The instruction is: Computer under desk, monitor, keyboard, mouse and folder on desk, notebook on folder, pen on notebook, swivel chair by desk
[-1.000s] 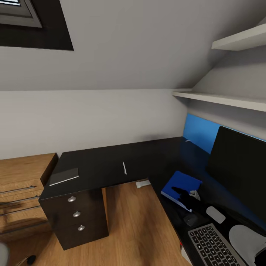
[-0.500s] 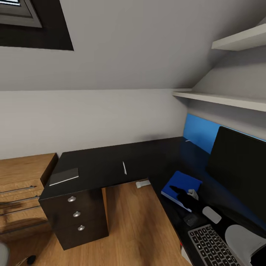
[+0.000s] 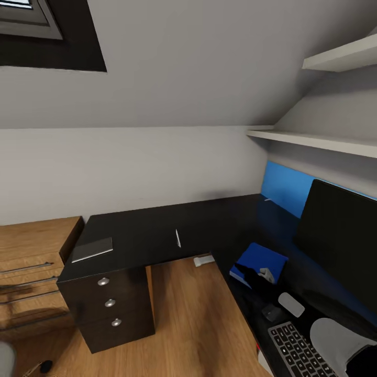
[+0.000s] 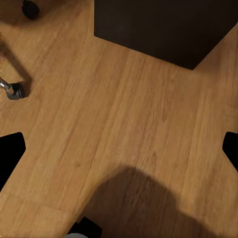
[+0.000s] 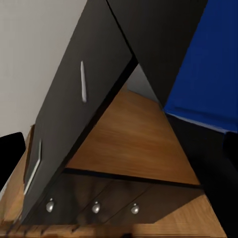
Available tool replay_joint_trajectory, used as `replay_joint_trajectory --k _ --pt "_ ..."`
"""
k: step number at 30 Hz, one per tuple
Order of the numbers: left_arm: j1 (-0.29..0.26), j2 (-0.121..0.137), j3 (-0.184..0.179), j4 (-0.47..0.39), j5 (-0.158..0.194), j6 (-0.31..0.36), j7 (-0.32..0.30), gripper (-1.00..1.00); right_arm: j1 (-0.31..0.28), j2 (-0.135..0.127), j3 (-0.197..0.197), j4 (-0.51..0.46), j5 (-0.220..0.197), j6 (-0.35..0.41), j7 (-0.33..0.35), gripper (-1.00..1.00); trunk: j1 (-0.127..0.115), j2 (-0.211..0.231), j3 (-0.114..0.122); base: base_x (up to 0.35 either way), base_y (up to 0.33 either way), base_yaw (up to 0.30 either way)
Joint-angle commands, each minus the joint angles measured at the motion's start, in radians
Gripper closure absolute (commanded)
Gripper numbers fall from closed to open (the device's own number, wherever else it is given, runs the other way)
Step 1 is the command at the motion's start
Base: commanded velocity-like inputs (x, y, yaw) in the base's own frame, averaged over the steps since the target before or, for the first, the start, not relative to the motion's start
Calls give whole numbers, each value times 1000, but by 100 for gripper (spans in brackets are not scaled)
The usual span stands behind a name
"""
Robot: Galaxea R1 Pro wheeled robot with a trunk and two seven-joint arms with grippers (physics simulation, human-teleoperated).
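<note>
Currently an L-shaped black desk (image 3: 152, 233) is seen from the head view, one wing along the back wall and the other along the right-hand wall. On the back wing, a grey notebook (image 3: 92, 250) lies at the left end above the drawer unit (image 3: 110, 302), and a pen (image 3: 178, 237) lies near the front edge, well apart from it. On the right wing, a blue folder (image 3: 259, 259) lies by the front edge near the inner corner, with the right gripper (image 3: 257, 276) held over its near end; its fingers are seen spread apart in the right wrist view, nothing clamped between them. Just beside it are the mouse (image 3: 290, 304) and the keyboard (image 3: 299, 351), in front of the monitor (image 3: 340, 243). The left gripper's (image 4: 119, 148) fingers are likewise apart, over the wooden floor (image 4: 124, 129).
</note>
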Motion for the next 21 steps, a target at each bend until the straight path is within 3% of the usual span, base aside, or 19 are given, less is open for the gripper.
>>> replay_joint_trajectory --k 1,10,21 --pt "0 1 -6 0 11 -3 -4 -100 -1 4 4 1 -9 4 -10 -100 0 -1 -1 0 0 112" --pt "0 1 -6 0 13 -3 -4 -100 -1 29 3 -12 -2 -44 -196 -100 0 -1 -1 0 0 124" --pt "0 1 -6 0 14 -3 -4 -100 -1 42 3 -45 2 -70 -246 -100 0 -1 -1 0 0 189"
